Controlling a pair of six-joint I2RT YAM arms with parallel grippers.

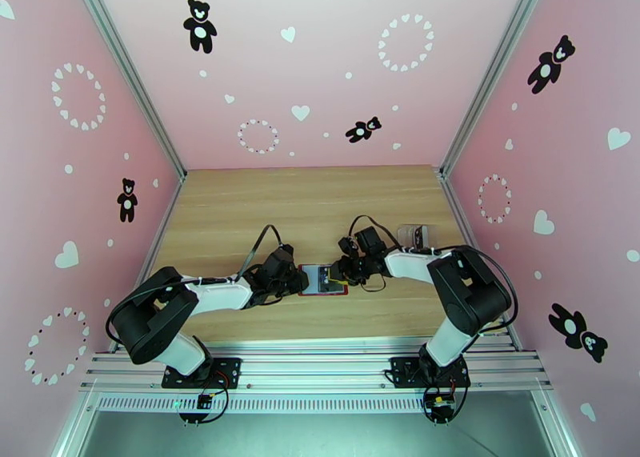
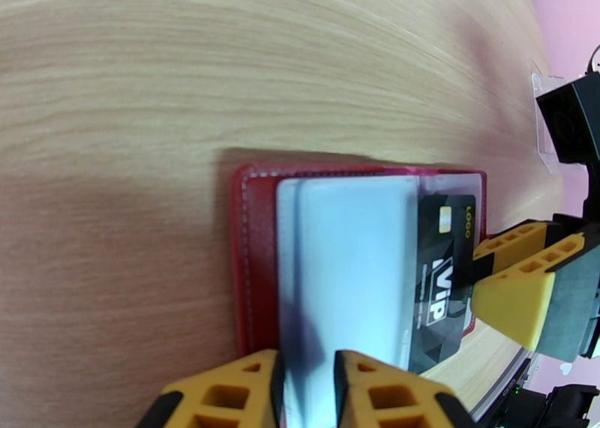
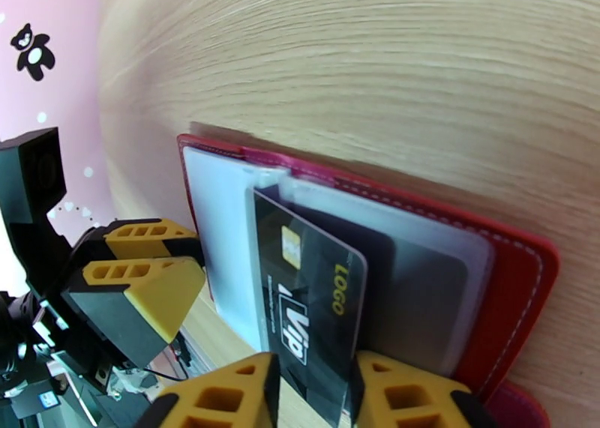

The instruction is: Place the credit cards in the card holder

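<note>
Wood surface [image 1: 240, 210] from above: the open card holder [image 1: 322, 279] lies between left gripper [image 1: 292, 278] at its 9 o'clock and right gripper [image 1: 342, 273] at its 3 o'clock. Left wrist: the left gripper pinches a grey inner leaf [image 2: 352, 272]. Right wrist: a black credit card [image 3: 315, 302] stands between slightly parted fingers [image 3: 225, 396]; I cannot tell if they grip it.

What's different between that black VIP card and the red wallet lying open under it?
The glossy black VIP-printed plastic card is smaller, thin and plain-edged; the dark red leather-like wallet is larger, with white stitching. The card sits between the right arm's fingers; the wallet lies open on the wooden table. Both are flat rectangles.
</note>
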